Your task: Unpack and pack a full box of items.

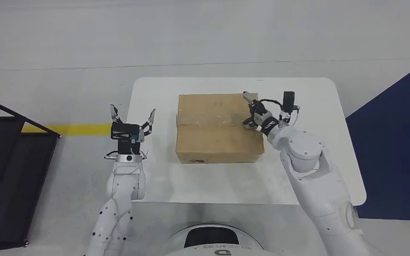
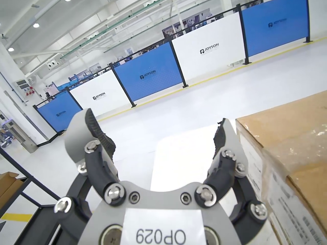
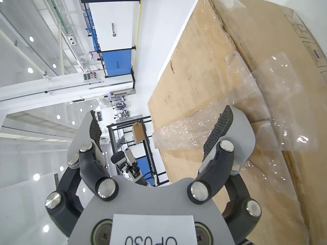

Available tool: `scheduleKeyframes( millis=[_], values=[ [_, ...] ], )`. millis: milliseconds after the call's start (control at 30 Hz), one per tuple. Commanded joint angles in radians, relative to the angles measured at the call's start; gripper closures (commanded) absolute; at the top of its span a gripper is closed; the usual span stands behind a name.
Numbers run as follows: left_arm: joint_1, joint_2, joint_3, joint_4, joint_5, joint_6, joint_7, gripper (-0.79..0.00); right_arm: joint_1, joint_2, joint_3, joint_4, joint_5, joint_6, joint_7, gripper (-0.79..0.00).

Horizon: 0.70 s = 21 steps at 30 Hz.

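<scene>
Both pairs of jaws stand wide apart and hold nothing. The right gripper (image 1: 268,98) (image 3: 161,112) sits at the far right corner of the cardboard box (image 1: 218,128) (image 3: 204,64). One of its fingers (image 3: 219,126) is over the box top, and the other is raised higher. Whether the finger over the lid touches it cannot be told.

The left gripper (image 1: 133,115) (image 2: 156,118) is over the table's left edge, near the box's left side but apart from it, with open white tabletop (image 2: 184,138) between its fingers.

The box (image 2: 293,141) lies in the middle of the white table. Its top flaps are folded shut and meet along a seam running left to right. Clear tape (image 3: 278,77) crosses the seam and the right end. It is crinkled, and a loose strip (image 3: 178,133) lifts off the lid just beside the right gripper's finger. A white printed label (image 2: 255,159) is stuck on the left side wall. With the flaps down, whatever the box holds is hidden.

To the left of the table stands a black metal rack (image 1: 13,173), with a small open carton (image 2: 7,182) by it. A yellow line (image 1: 70,129) runs along the grey floor. Blue and white partition panels (image 2: 148,77) fence the hall behind.
</scene>
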Motion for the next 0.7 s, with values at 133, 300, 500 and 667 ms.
scheduleKeyframes(
  millis=[133, 300, 500, 667],
  values=[
    [-0.020, 0.003, -0.025, 0.035, -0.004, 0.003, -0.010, -0.785, 0.030, -0.003, -0.025, 0.018, -0.016, 0.034, 0.003, -0.785],
    [-0.053, 0.004, 0.006, 0.080, 0.047, -0.022, -0.014, -0.785, 0.025, -0.004, -0.029, 0.010, -0.017, 0.030, -0.009, -0.785],
    [-0.094, 0.002, 0.061, 0.110, 0.104, -0.041, -0.039, -0.785, 0.008, -0.006, -0.016, -0.002, 0.004, 0.004, -0.030, -0.785],
    [-0.127, 0.002, 0.102, 0.162, 0.181, -0.064, -0.077, -0.785, -0.011, -0.006, -0.009, -0.013, 0.011, -0.009, -0.038, -0.785]
  ],
)
